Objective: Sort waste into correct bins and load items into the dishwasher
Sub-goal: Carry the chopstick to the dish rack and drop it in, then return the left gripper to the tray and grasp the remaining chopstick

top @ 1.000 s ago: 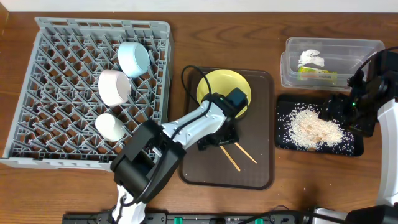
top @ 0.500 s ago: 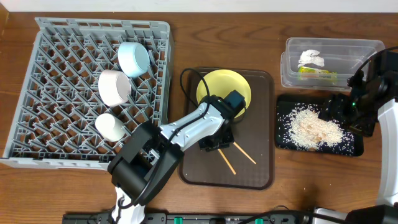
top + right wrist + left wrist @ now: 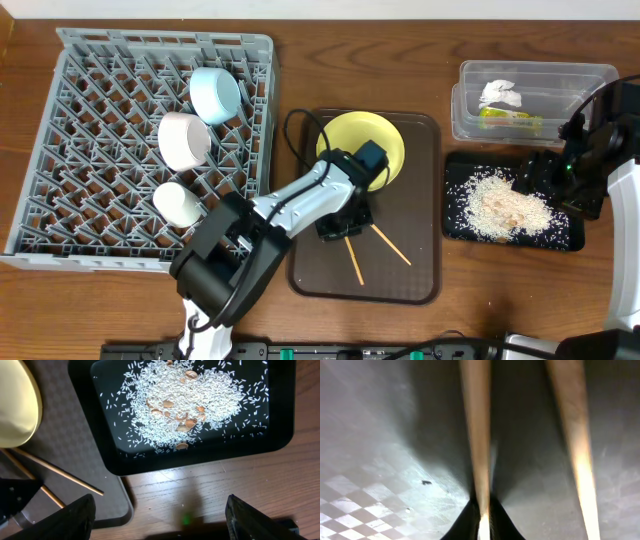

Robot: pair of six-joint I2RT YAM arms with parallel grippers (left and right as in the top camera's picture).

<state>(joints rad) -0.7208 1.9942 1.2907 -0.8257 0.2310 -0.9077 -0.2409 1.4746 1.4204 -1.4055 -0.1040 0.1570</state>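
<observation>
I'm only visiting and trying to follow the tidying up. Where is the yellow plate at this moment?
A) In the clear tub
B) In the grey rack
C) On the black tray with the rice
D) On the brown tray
D: the overhead view shows the yellow plate resting on the brown tray, to the right of the grey rack and not inside it.

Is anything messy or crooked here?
The two chopsticks lie splayed apart on the brown tray, not side by side. The rice is scattered but stays inside the black tray.
</observation>
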